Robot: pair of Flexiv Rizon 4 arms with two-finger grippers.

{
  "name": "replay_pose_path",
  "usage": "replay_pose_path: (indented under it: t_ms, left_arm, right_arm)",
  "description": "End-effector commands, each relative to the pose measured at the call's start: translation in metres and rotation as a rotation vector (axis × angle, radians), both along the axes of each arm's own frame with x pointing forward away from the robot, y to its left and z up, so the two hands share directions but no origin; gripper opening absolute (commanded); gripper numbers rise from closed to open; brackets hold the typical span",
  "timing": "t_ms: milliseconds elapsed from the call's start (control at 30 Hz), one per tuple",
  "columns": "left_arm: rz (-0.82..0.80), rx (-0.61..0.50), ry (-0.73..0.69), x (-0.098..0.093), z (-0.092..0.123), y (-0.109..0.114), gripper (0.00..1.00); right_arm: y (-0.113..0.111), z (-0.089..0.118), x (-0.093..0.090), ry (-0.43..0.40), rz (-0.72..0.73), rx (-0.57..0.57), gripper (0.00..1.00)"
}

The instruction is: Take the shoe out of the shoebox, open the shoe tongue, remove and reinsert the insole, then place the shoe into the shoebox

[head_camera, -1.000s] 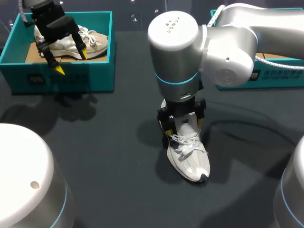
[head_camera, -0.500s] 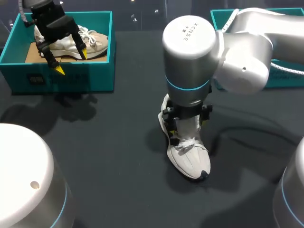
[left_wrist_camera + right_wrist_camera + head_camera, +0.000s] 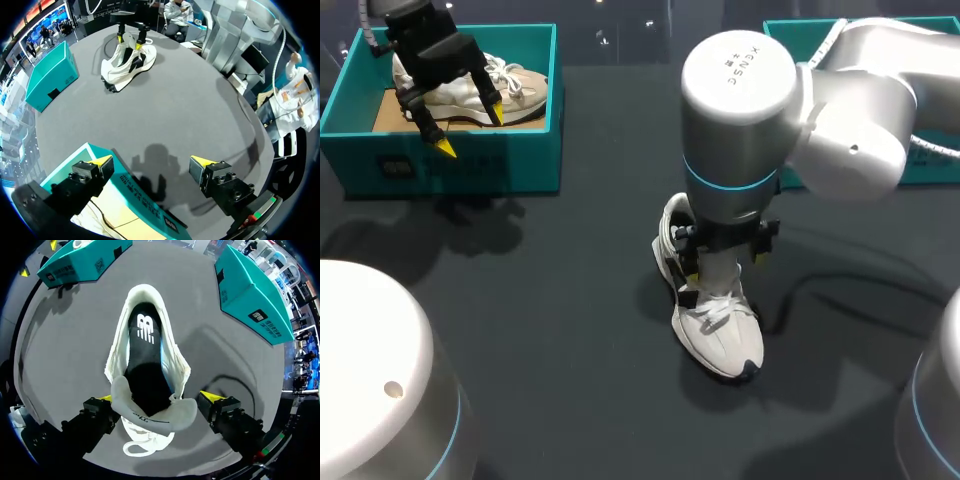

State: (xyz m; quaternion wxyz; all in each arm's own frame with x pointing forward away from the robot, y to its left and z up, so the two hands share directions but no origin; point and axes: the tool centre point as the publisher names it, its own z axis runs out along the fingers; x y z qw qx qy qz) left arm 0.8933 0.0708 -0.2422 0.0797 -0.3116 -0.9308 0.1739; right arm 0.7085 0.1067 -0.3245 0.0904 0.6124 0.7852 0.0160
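Note:
A white shoe (image 3: 725, 335) with a black insole (image 3: 145, 360) stands upright on the dark table, its toe towards the near edge. My right gripper (image 3: 718, 265) comes down over its laces. In the right wrist view that gripper (image 3: 159, 400) is open, and its yellow-tipped fingers (image 3: 212, 396) straddle the raised tongue (image 3: 155, 412). My left gripper (image 3: 468, 128) hangs open over the teal shoebox (image 3: 450, 165) at the back left, which holds a second pale shoe (image 3: 510, 85). In the left wrist view the left gripper (image 3: 152, 161) holds nothing, and the white shoe (image 3: 127, 60) lies far ahead.
Another teal box (image 3: 920, 165) sits at the back right, partly behind my right arm; it also shows as the teal box (image 3: 252, 295) beside the shoe. The shoebox rim (image 3: 125, 185) lies just under the left fingers. The arms' pale bases fill both near corners.
My right arm has shifted right and lower along the shoe, from the heel towards the laces, so the heel opening now shows. The left arm has not moved.

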Motion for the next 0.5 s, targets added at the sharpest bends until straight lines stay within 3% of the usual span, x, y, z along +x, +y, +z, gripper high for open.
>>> replay_pose_path:
  t_ms: [33, 233, 500]
  left_arm:
    - [-0.001, 0.003, 0.0, 0.0, 0.0, 0.0, 1.0]
    - [-0.001, 0.003, 0.0, 0.0, 0.0, 0.0, 1.0]
    - [-0.001, 0.003, 0.0, 0.0, 0.0, 0.0, 1.0]
  right_arm:
    - [-0.003, 0.001, -0.004, 0.008, -0.009, 0.009, 0.95]
    - [-0.002, 0.001, -0.011, 0.03, -0.009, 0.013, 1.0]
    - [-0.008, 0.011, -0.024, 0.03, -0.06, 0.001, 0.98]
